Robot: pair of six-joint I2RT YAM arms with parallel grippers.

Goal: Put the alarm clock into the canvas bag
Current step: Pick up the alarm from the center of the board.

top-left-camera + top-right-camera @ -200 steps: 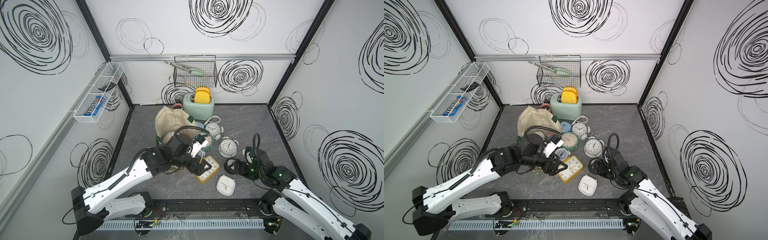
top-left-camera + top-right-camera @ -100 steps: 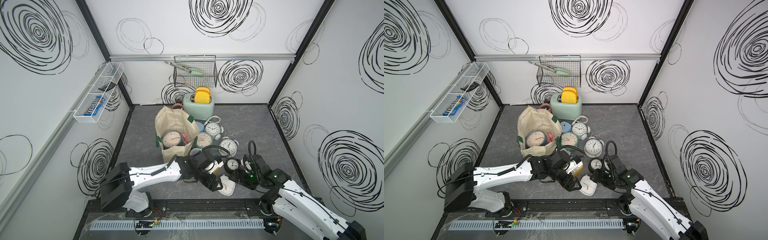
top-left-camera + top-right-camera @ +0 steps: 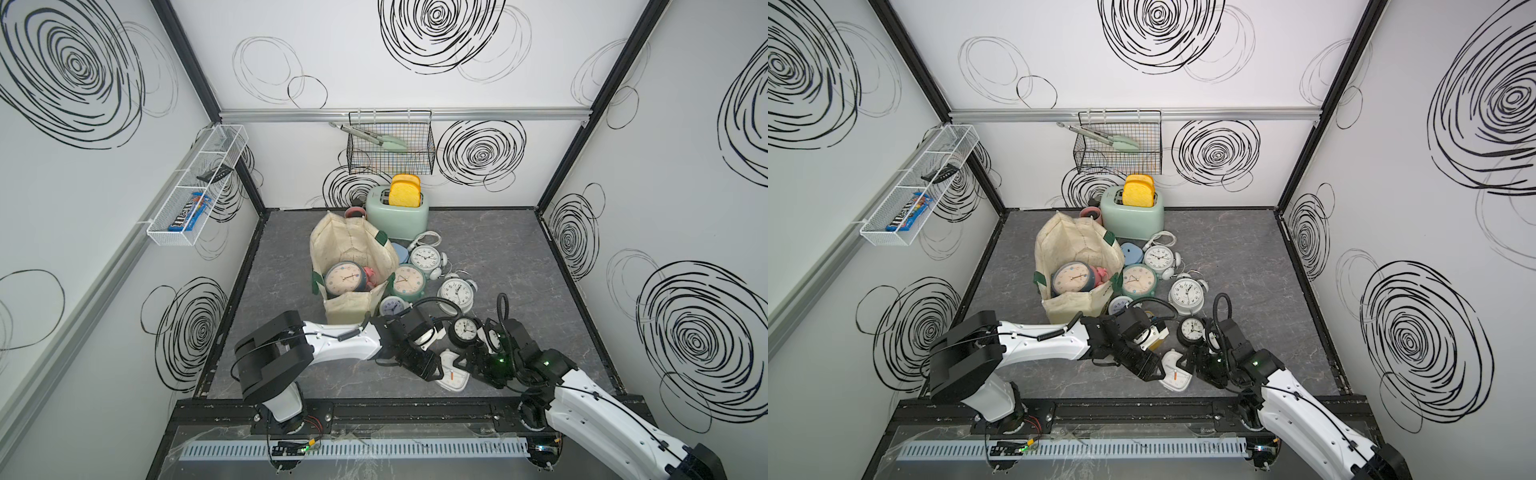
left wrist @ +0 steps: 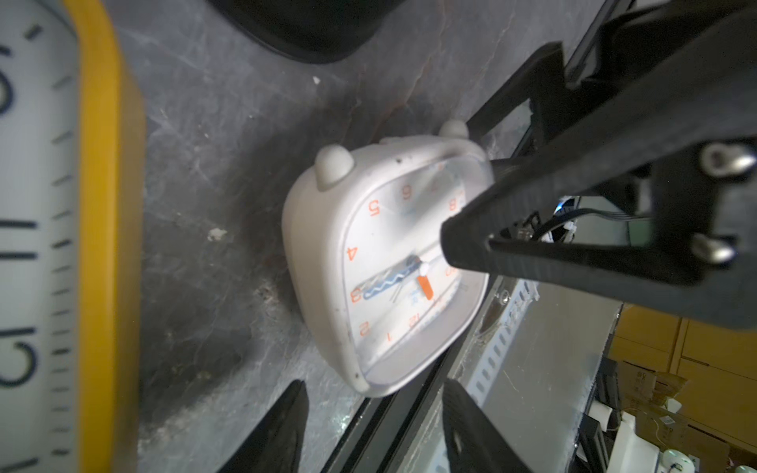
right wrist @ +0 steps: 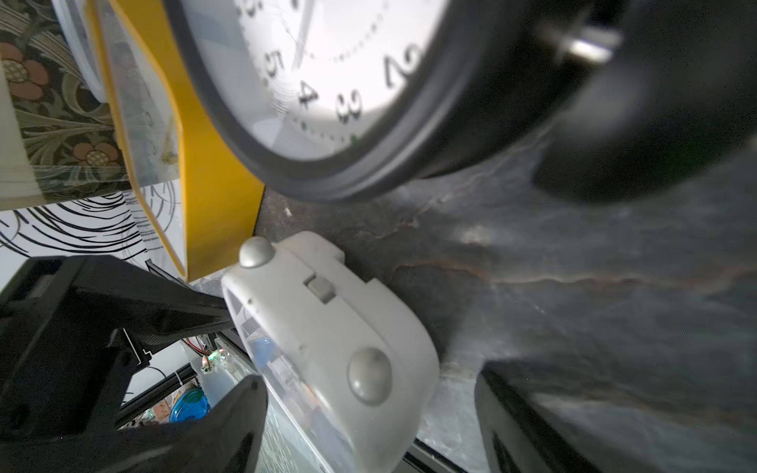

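The canvas bag point(image 3: 353, 249) point(image 3: 1077, 245) stands open left of centre, with a pink-faced round clock point(image 3: 343, 278) inside it. A white squarish alarm clock point(image 3: 454, 374) point(image 3: 1177, 375) sits tilted near the front edge. My left gripper point(image 3: 433, 371) point(image 4: 375, 413) is open, its fingertips just short of that clock point(image 4: 381, 266), nothing between them. My right gripper point(image 3: 464, 362) point(image 5: 368, 417) is open and straddles the clock point(image 5: 327, 344) from the opposite side. One finger point(image 5: 241, 409) is close to the glass face. The other point(image 5: 516, 413) stands clear.
A yellow rectangular clock point(image 4: 98, 245) point(image 5: 213, 196) lies under my left wrist. A black twin-bell clock point(image 3: 465, 330) is beside my right wrist. Several more clocks point(image 3: 456, 291) cluster right of the bag. Toaster point(image 3: 397, 212), wire basket point(image 3: 390, 149) and wall shelf point(image 3: 195, 199) are at the back and left.
My left arm has swung down from the bag's front to the white clock near the front edge, and its jaws have narrowed. My right gripper has shifted onto the same clock.
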